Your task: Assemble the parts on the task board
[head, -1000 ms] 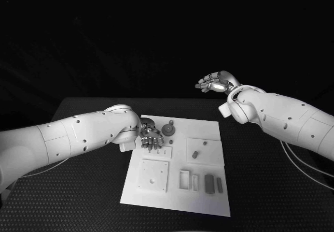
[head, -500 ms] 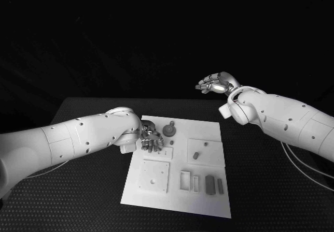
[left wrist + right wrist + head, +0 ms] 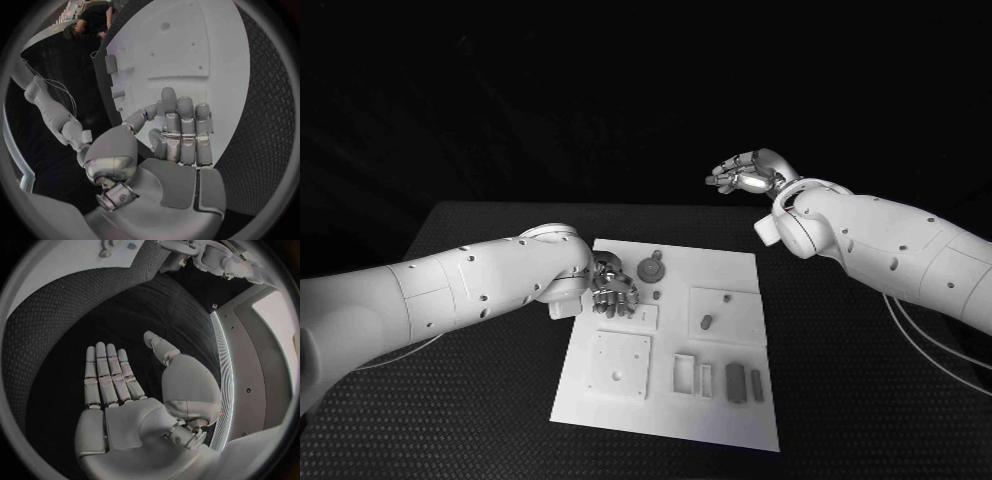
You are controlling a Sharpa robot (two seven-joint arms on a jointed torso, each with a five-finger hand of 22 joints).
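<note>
The white task board (image 3: 661, 418) lies in the middle of the black table. My left hand (image 3: 610, 286) hovers low over its far left part, fingers curled and side by side, thumb close to them, most likely with something in it; the left wrist view shows the left hand (image 3: 180, 142) curled above the board (image 3: 181, 45). Just right of it lie a round grey part (image 3: 652, 266) and a small piece (image 3: 656, 295). A short peg (image 3: 705, 321) stands on a square plate (image 3: 733, 305). My right hand (image 3: 750, 172) is raised beyond the board's far edge; the right wrist view shows the right hand (image 3: 122, 400) spread and empty.
On the board's near half sit a square plate with holes (image 3: 617, 362), a rectangular frame (image 3: 684, 372) and two dark bars (image 3: 734, 380) (image 3: 756, 384). Black textured mat (image 3: 848, 400) surrounds the board. Cables (image 3: 935, 350) hang below my right arm.
My left forearm has shifted slightly, while its hand stays over the same far left part of the board. The right hand has not moved.
</note>
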